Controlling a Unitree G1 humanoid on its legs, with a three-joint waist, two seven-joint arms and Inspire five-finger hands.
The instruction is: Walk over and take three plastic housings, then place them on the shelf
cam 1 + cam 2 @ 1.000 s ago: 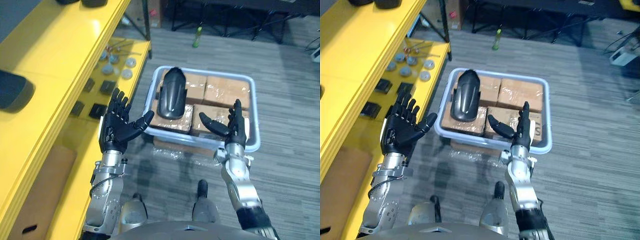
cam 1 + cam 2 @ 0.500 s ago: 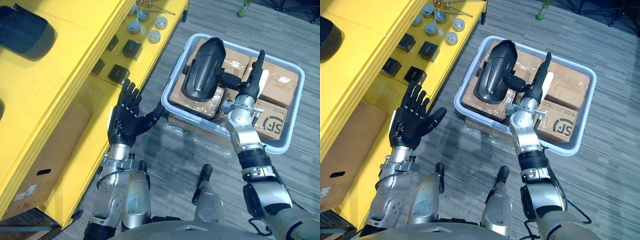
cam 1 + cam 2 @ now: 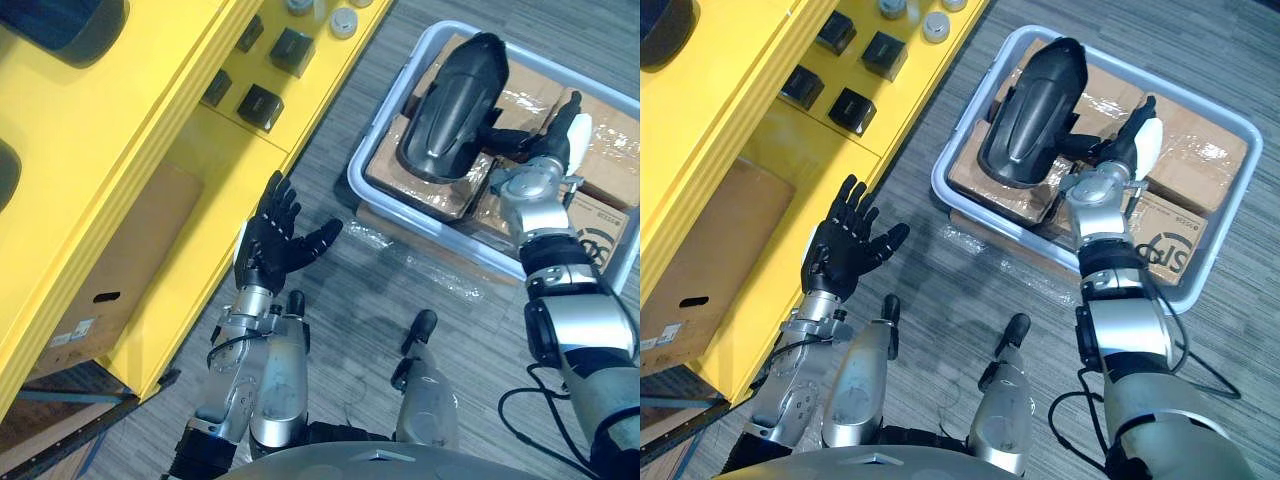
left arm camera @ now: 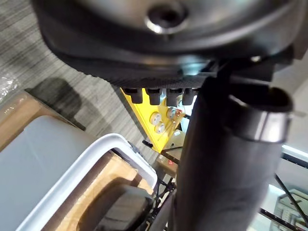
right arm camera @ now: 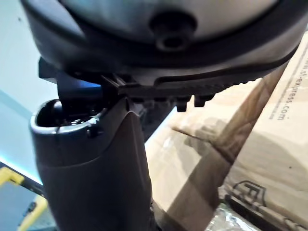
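Reach for a plastic housing, seen from the head cameras. One black plastic housing [image 3: 455, 105] lies dome-up on four film-wrapped cartons [image 3: 1200, 150] packed in a grey bin [image 3: 973, 118] on the floor [image 3: 350, 300]; the cartons raise it to the rim, within reach. The right hand [image 3: 545, 148] stands just beside the housing's flank, fingers straight and thumb stretched toward it, holding nothing; contact cannot be told. The left hand [image 3: 280, 245] hangs open and empty, palm up, between bin and yellow shelf [image 3: 130, 120], probably ready to take the other flank. Two dark shapes [image 3: 60, 20] on the shelf's upper board may be housings already placed. Four small black blocks [image 3: 260, 105] sit on the lower board and one cardboard box [image 3: 120, 260] beneath.
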